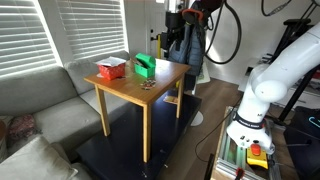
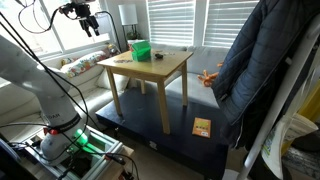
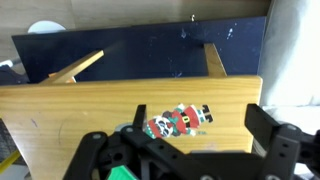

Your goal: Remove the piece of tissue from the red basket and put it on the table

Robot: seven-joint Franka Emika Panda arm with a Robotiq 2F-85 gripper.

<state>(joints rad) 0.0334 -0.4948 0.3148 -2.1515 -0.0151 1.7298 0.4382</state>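
Wrist view looked straight down on the square light-brown wooden table (image 3: pixel 60 120). The gripper (image 3: pixel 185 160) framed the bottom of the picture, and its black fingers (image 3: pixel 100 155) stood wide apart with nothing between them, so it was released and empty. Above the gap, on the wood, lay a small flat printed figure (image 3: pixel 180 120) in red, green and white; any lettering on it was too small to read.

In an exterior view, the small, low, rectangular red plastic basket (image 1: pixel 110 71) sat toward the left end of the table (image 1: pixel 150 95). The small white crumpled piece of tissue (image 1: pixel 107 64) lay in it. Just to the right stood a green plastic basket (image 1: pixel 145 66). The gripper (image 1: pixel 176 15) hung high above the table, up and to the right of the tissue and well apart from it. Farther right, the white arm (image 1: pixel 268 85) rose from its base and left the picture at the right edge.

In an exterior view from the opposite side, the arm (image 2: pixel 30 70) climbed at the left and bent over. The gripper (image 2: pixel 90 25) pointed down, above and left of the green plastic basket (image 2: pixel 140 50). The red plastic basket and the tissue could not be made out there. A dark jacket (image 2: pixel 250 70) hung at the right.
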